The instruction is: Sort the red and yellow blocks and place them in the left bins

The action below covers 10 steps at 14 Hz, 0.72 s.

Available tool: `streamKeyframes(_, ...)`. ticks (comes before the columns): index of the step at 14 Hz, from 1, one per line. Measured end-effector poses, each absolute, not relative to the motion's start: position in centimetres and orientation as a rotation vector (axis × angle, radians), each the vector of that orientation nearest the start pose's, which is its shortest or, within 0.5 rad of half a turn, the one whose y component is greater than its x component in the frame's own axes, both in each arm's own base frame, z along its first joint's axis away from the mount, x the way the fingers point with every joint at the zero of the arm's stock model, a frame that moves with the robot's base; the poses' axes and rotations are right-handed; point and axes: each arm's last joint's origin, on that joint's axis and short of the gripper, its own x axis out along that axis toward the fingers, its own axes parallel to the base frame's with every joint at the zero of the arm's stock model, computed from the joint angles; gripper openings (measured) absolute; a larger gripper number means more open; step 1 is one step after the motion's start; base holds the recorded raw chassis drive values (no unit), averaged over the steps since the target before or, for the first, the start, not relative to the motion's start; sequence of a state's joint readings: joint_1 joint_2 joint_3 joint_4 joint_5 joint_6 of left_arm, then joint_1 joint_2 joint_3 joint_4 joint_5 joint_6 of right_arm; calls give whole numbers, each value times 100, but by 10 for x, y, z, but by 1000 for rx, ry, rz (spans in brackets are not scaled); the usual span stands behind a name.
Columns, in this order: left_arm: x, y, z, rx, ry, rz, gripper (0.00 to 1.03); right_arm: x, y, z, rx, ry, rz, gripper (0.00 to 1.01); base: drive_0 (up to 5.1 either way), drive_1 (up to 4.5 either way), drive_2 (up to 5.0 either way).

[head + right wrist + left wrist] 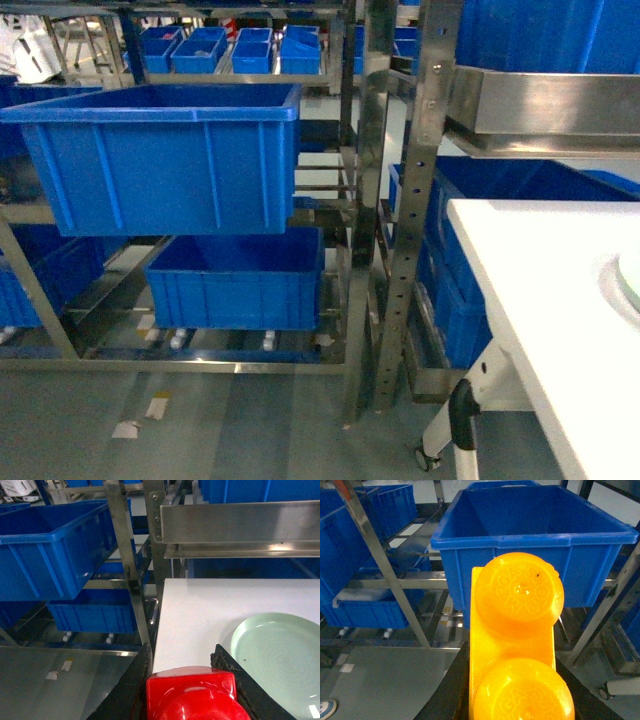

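**Both grippers loaded; blue crates ahead on rack**

Left wrist view, nearest: the left gripper (512,700) is clamped on the yellow block (515,645), an orange-yellow brick with two round studs facing the camera. Dark fingers (447,690) show at either side of its lower half. The block fills the lower centre of the view and stands in front of, not inside, the upper bin (530,540), a deep bright-blue crate with a thick rolled rim. What can be seen of the crate's interior shows nothing inside.

Right wrist view, nearest: the right gripper (190,690) is clenched on the red block (191,695), a glossy brick held between two dark fingers (235,680) at the bottom edge. Just beyond lies the white table (200,610), bearing a shallow pale green plate (280,655) to the right. The gripper sits at the table's near left corner.

Head view: neither gripper appears. The table edge runs down the right. To the left, a steel rack (365,200) carries the upper bin (160,160) on a shelf and a lower bin (235,280) beneath and slightly to its right. Bits of paper (140,420) lie on the grey floor before the rack. Further back, a row of smaller blue crates (235,50) stands on a distant shelf.
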<state>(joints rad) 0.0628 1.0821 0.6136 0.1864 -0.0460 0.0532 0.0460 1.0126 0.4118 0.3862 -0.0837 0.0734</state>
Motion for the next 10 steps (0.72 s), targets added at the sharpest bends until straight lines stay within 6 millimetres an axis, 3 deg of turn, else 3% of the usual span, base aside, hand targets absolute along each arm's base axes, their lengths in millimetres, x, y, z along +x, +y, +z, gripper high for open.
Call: streamKeyframes(10,234,16,252,51,288,100,26,210,12,218,77,221,121,28,-497,248,248)
